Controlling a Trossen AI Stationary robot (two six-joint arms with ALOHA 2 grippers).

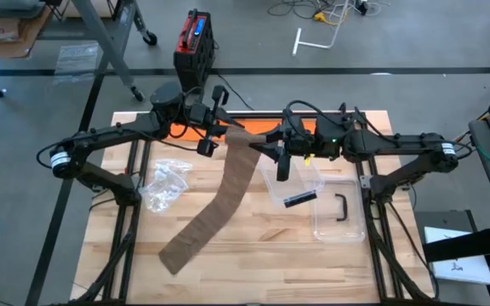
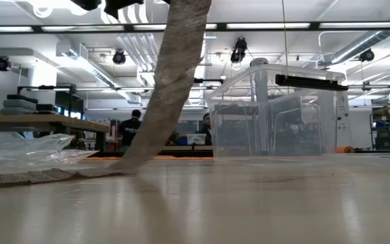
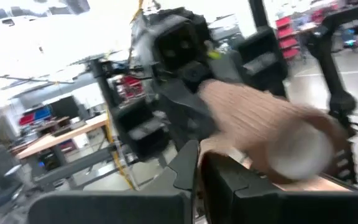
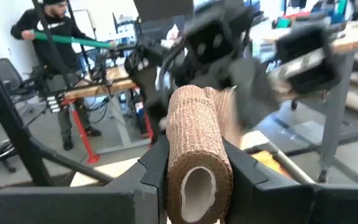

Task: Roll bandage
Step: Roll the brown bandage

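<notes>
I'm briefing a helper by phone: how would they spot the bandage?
On the wooden table, between the crumpled plastic bag and the clear box, lies a long brown strip. This bandage climbs to a roll clamped in the right gripper. It is the only fabric there.

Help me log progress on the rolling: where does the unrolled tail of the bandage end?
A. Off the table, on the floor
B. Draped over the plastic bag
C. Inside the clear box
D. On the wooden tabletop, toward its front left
D: in the high view the bandage runs from the grippers to its free end on the bare table, beside the plastic bag.
</notes>
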